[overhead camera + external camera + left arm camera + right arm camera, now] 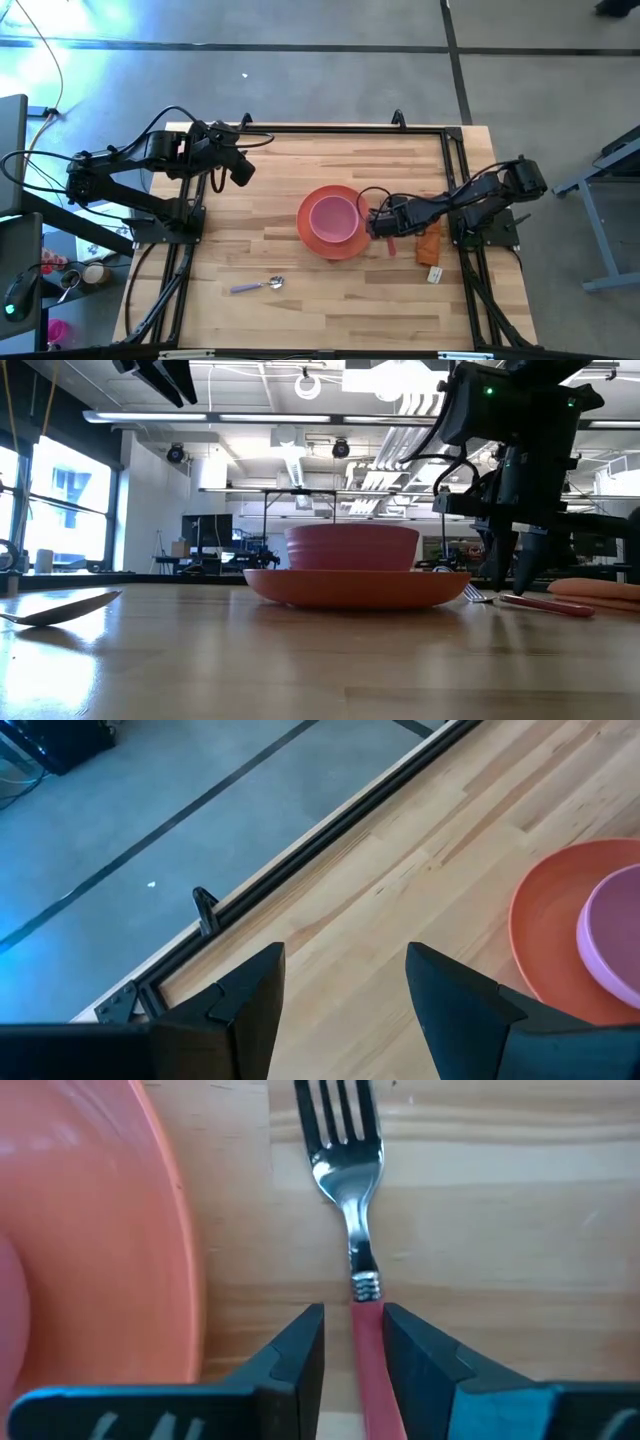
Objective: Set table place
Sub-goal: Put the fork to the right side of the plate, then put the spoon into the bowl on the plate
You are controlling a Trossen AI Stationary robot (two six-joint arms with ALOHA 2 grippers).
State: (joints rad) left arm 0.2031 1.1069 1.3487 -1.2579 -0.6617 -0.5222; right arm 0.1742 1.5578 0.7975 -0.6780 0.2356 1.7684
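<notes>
The orange plate (312, 238) lies at the middle of the wooden table (300, 310) with the pink bowl (333, 217) standing in it. The pink-handled fork (352, 1200) lies flat on the table just right of the plate, tines toward the far edge. My right gripper (354, 1342) is open, pointing down, with a finger on either side of the fork's handle (366, 1342). The lilac-handled spoon (258, 286) lies near the front left. My left gripper (240, 172) is open and empty, high above the far left. My right gripper straddles the fork's pink handle (366, 1330) just behind the metal neck, from above, fingers across the handle. A strip of table shows between one finger (300, 1355) and the handle; the other finger (420, 1360) lies close against it. I cannot tell whether it touches.
A folded orange cloth (429, 245) with a small white tag (435, 273) lies right of the fork, by the right arm's base. The black rail frame (340, 128) runs along the table's far edge and sides. Bare wood lies between the spoon and the plate.
</notes>
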